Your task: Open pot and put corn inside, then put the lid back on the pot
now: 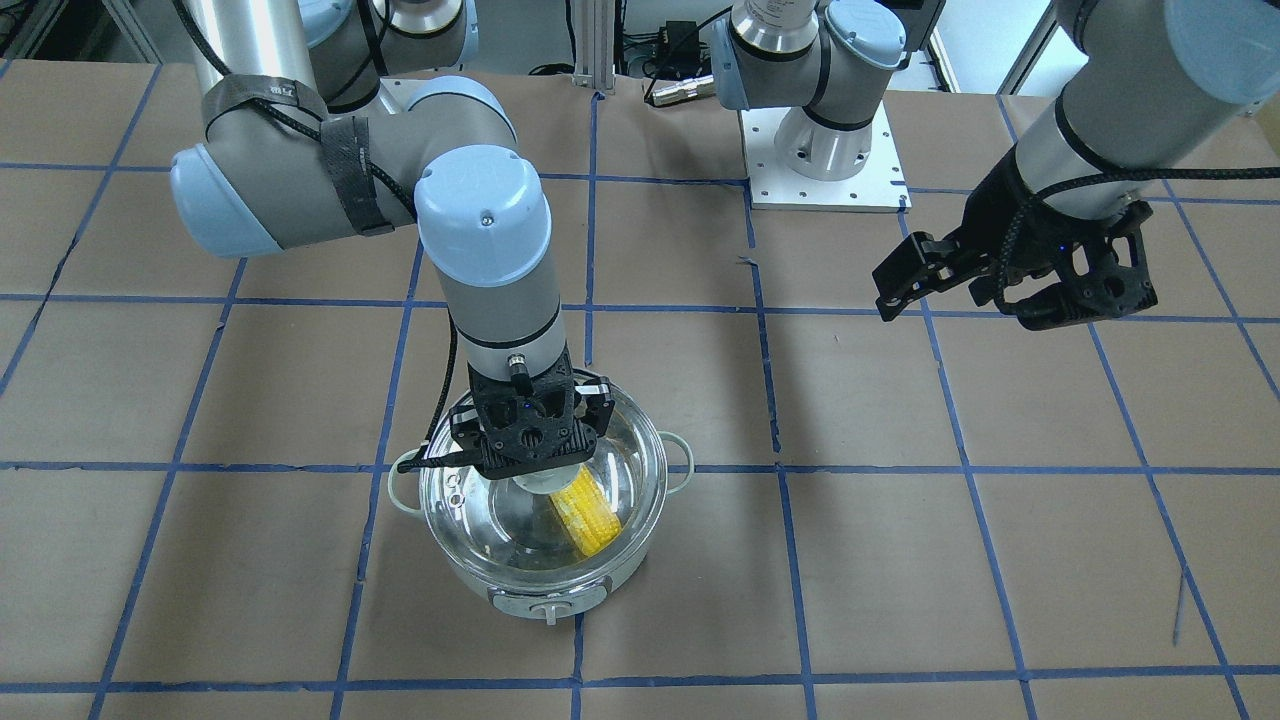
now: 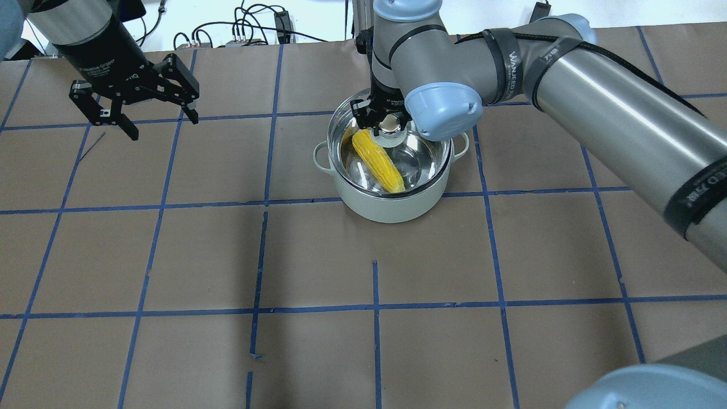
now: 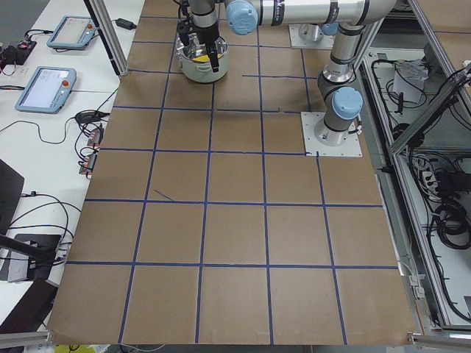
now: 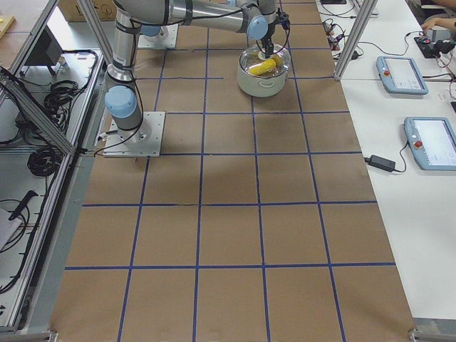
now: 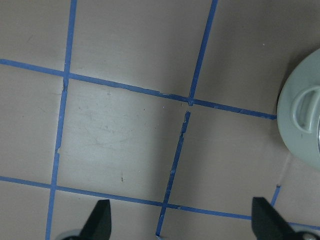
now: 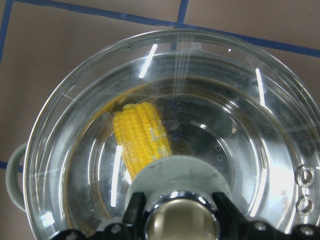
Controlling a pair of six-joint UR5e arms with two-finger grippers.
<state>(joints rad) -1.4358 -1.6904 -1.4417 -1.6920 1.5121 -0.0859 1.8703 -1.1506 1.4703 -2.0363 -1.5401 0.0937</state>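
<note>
The mint-white pot (image 2: 392, 205) stands on the table with the yellow corn (image 2: 377, 161) lying inside it. The corn also shows through the glass in the front view (image 1: 588, 515) and the right wrist view (image 6: 140, 135). My right gripper (image 1: 530, 445) is shut on the pale knob (image 6: 177, 172) of the clear glass lid (image 1: 470, 510), which sits over the pot's mouth. I cannot tell if the lid's rim rests fully on the pot. My left gripper (image 2: 164, 125) is open and empty, high above the table, well off to the pot's side.
The table is brown paper with a blue tape grid. The left arm's white base plate (image 1: 825, 170) lies behind the pot. The pot's side (image 5: 300, 125) shows at the left wrist view's right edge. Tablets (image 3: 45, 87) lie on a side bench.
</note>
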